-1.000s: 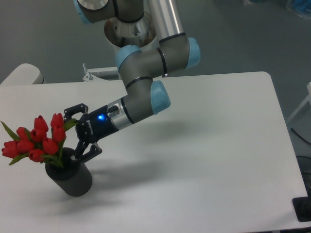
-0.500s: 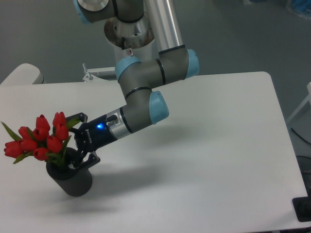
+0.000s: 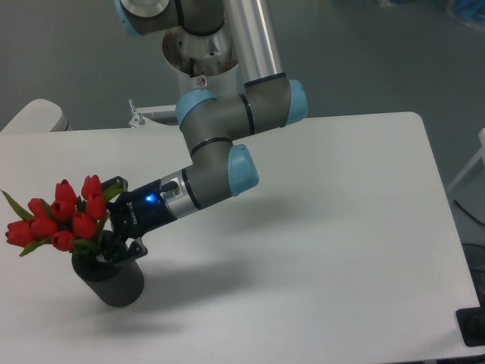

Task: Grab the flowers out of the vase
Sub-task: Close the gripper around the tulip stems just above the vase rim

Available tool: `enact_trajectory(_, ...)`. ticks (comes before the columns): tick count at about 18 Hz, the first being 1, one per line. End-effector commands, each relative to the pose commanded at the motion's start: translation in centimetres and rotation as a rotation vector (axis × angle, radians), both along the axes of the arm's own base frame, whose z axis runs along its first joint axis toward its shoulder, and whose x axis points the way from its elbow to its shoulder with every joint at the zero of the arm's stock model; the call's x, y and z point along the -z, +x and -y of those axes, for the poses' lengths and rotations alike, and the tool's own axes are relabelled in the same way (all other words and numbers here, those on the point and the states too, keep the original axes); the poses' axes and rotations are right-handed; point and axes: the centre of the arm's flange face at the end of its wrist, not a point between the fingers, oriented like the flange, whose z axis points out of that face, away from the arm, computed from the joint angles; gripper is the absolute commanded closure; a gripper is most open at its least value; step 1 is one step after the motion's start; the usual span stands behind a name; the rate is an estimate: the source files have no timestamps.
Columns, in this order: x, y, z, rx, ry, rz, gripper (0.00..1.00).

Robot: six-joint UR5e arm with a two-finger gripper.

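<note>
Now gripper [image 3: 108,221] astride flowers [image 3: 62,215]

Against the vase [image 3: 112,279], the pincer [image 3: 111,225] now sits closer and lower than a second ago: it has slid a little further leftward over the vase mouth, its dark fingers [image 3: 123,249] reaching in among the green stems. The fingers, spread wide earlier, stand narrower now, flanking the stems just above the rim; whether they touch the stems cannot be told. The arm's elbow and forearm have followed, leaning further toward the vase. The flowers [image 3: 62,217] stand a little more upright over the vase, their heads shifted slightly rightward toward the pincer.
</note>
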Motion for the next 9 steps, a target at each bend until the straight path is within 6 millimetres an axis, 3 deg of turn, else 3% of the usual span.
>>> enact_trajectory(9,-2.6,-0.8,0.5,-0.022,0.086,0.001,1.00)
